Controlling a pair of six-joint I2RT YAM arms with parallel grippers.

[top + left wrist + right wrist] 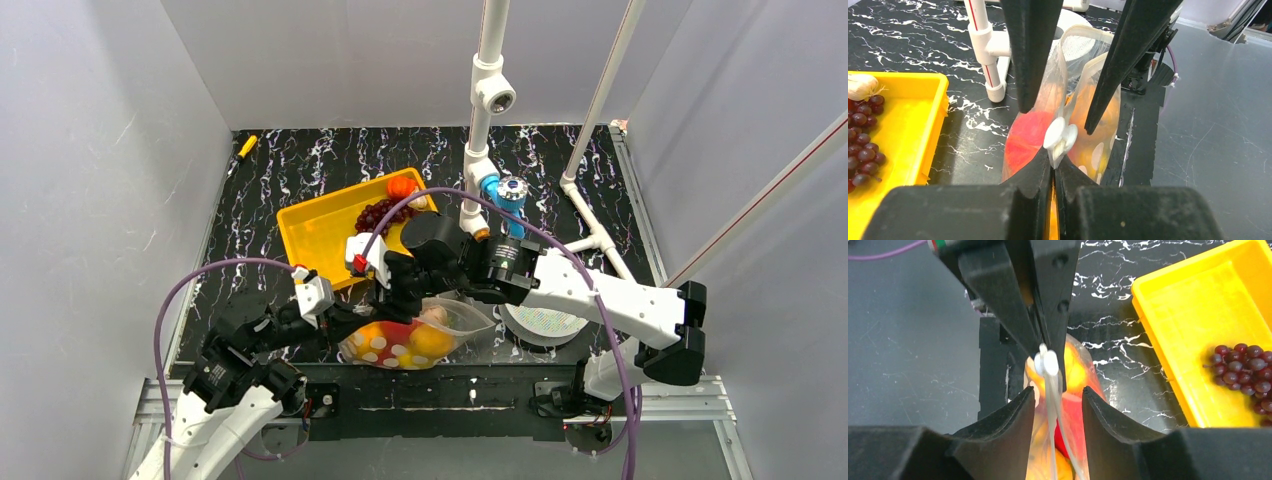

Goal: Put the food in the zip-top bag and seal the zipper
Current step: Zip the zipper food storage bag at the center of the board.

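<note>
The clear, crinkly zip-top plastic bag [455,322], filled with glossy red, orange and yellow toy food [400,345], is held up over the black marbled table [300,160] just in front of the yellow rectangular tray [315,235]. Its zipper strip [1052,430] is pinched by the left pincer [1053,165] and straddled by the spread right pincer [1058,392].

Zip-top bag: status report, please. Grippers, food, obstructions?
Left gripper shut on zip-top bag edge. Right gripper open, jaws astride the zipper. Red and orange food inside bag; grapes not yet bagged, in yellow tray. No obstruction seen.
</note>
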